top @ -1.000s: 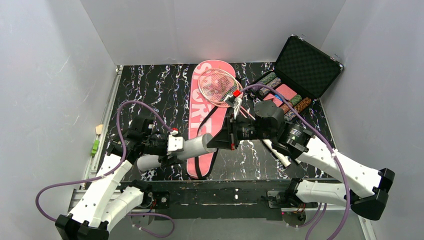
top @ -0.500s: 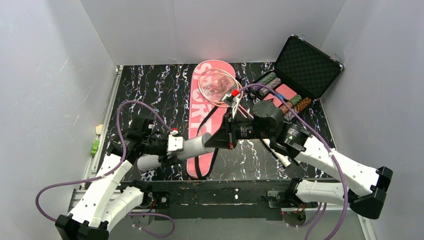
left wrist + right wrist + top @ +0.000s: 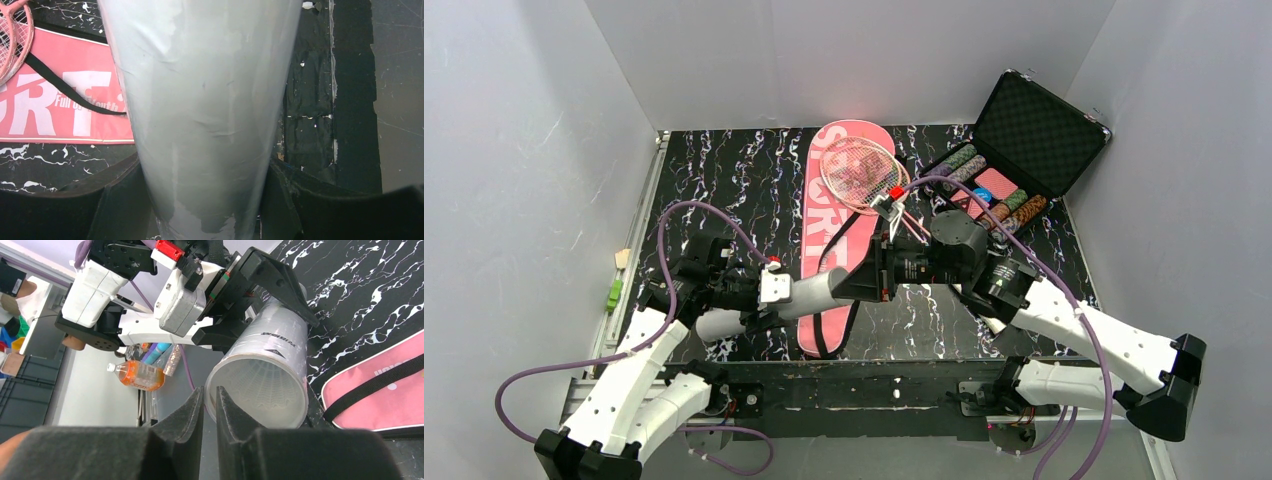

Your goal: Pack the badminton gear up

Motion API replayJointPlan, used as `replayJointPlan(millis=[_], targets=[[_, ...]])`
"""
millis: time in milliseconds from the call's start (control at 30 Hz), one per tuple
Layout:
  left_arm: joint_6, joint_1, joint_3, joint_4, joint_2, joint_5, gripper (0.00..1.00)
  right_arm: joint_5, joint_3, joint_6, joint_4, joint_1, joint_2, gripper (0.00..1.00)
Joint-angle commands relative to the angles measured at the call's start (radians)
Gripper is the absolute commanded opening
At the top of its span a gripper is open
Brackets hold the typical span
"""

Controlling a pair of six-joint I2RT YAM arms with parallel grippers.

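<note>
The tube point(image 3: 200, 110) was seen as smooth and faintly glossy, perhaps plastic-coated card, with scuffed, duller patches. The bag point(image 3: 814, 225) was taken for matt pink cloth, its strap point(image 3: 375, 386) for black woven webbing. The table point(image 3: 724, 180) was finished in black, white-veined marble pattern with a slight sheen. At two o'clock, the case point(image 3: 1036, 125) was lined with matt, dimpled black foam.
</note>
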Motion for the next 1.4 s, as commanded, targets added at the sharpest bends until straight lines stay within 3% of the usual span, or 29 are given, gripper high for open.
replayJointPlan(millis=[0, 367, 533, 633, 733, 800, 1367], targets=[[0.018, -0.004, 0.012, 0.015, -0.016, 0.046, 0.29, 0.020, -0.016, 0.003, 0.091, 0.004, -0.028, 0.24], [0.020, -0.004, 0.012, 0.010, -0.016, 0.052, 0.28, 0.044, -0.036, 0.005, 0.096, 0.001, -0.085, 0.47], [0.021, -0.004, 0.013, 0.009, -0.019, 0.054, 0.28, 0.067, -0.042, 0.004, 0.068, -0.010, -0.109, 0.48], [0.023, -0.004, 0.013, 0.006, -0.018, 0.053, 0.28, 0.097, -0.047, 0.011, 0.055, -0.023, -0.122, 0.38], [0.026, -0.004, 0.014, 0.006, -0.017, 0.053, 0.28, 0.102, -0.035, 0.024, 0.007, -0.036, -0.099, 0.13], [0.026, -0.004, 0.017, 0.005, -0.016, 0.055, 0.28, 0.098, -0.019, 0.023, -0.007, -0.037, -0.072, 0.05], [0.020, -0.004, 0.016, 0.013, -0.012, 0.055, 0.28, 0.068, 0.005, 0.008, -0.031, -0.018, 0.001, 0.02]])
